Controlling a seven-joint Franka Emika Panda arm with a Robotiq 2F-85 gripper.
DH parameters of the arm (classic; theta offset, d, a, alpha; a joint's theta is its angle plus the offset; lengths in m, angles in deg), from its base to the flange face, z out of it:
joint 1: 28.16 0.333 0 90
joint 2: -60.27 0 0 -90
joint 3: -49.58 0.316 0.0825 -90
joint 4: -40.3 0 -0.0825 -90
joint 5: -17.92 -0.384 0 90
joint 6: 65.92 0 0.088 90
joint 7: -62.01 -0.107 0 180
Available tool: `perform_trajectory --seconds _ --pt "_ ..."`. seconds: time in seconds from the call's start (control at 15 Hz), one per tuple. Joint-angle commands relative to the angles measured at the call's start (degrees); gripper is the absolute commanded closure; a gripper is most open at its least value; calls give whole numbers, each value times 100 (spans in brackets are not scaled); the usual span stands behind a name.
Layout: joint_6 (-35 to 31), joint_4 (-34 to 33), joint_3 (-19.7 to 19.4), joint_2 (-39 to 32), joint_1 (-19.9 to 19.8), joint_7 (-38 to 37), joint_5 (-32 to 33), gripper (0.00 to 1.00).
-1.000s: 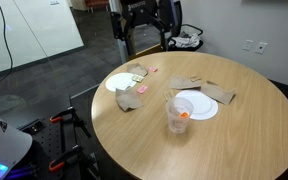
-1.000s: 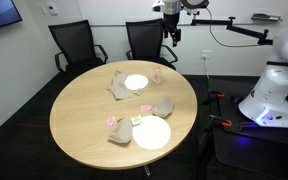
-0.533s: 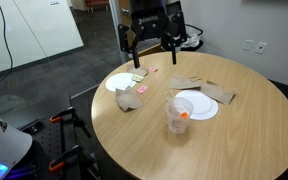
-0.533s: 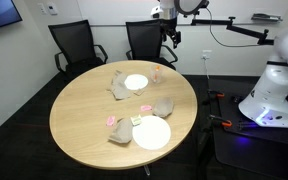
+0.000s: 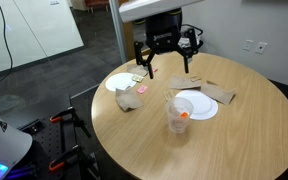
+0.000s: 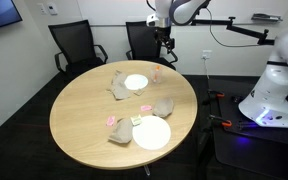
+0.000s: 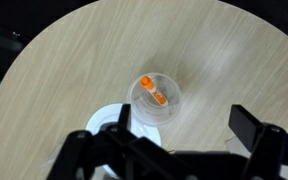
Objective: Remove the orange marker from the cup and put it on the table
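The clear cup [image 5: 176, 116] stands on the round wood-grain table [image 5: 134, 145] next to a white plate [image 5: 198, 106]. The orange marker [image 5: 184, 115] stands inside it. My gripper [image 5: 168, 62] hangs open and empty, high above the cup. In the wrist view the cup [image 7: 154, 99] lies straight below with the marker [image 7: 152, 92] leaning inside; my gripper [image 7: 187, 126] has its dark fingers [image 7: 249, 126] spread wide, and the cup sits near the left finger. In an exterior view the gripper [image 6: 163, 43] is above the cup [image 6: 157, 73].
Two white paper plates [image 6: 136, 82] [image 6: 151, 132] and several crumpled brown napkins [image 5: 130, 99] [image 5: 220, 93] lie on the table. Black chairs [image 6: 76, 45] stand behind it. My base [image 6: 274, 95] stands beside the table.
My gripper has come down and forward over the table toward the cup. The cup and marker have not moved.
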Motion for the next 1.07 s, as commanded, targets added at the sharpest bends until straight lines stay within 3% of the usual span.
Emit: perform_trajectory --seconds 0.0,0.8,0.93,1.0 --pt "-31 -43 74 -92 -74 37 0 0" --pt "-228 -212 81 -470 -84 19 159 0" --pt "-143 -255 93 -550 -77 12 207 9" --pt "-108 -271 100 -581 -71 22 246 25"
